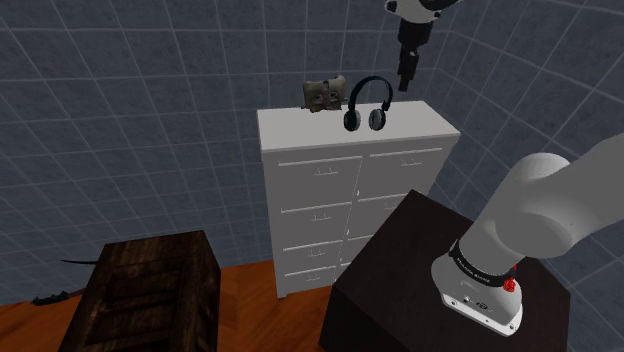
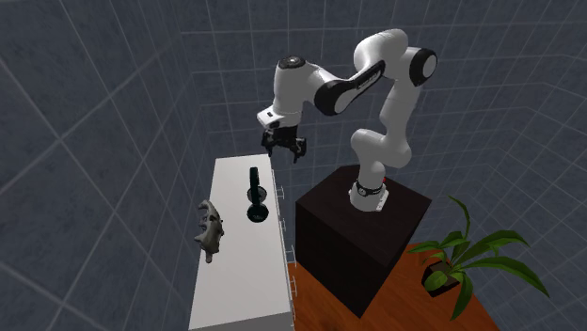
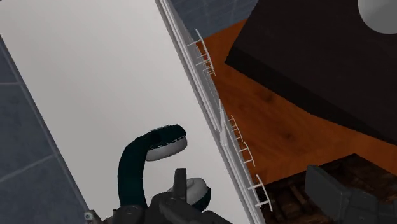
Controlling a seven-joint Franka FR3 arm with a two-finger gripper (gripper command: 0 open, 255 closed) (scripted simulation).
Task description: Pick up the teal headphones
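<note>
The headphones (image 1: pixel 366 104) have a dark teal band and black ear cups, and they stand on the white dresser top (image 1: pixel 420 122) near its middle. In the second exterior view the headphones (image 2: pixel 256 195) sit near the dresser's middle. My gripper (image 2: pixel 285 150) hangs in the air above the dresser's end nearest the stand, its fingers apart and holding nothing. In the shoulder view the gripper (image 1: pixel 404 82) points down, above and to the right of the headphones. The wrist view looks down on the headphones (image 3: pixel 132 167) from close up.
A grey figurine-like object (image 1: pixel 318 93) lies on the dresser just beyond the headphones. A dark wooden crate (image 1: pixel 150 295) stands on the wooden floor at the shoulder view's lower left. A potted plant (image 2: pixel 466 259) stands beside the black stand (image 2: pixel 339 244).
</note>
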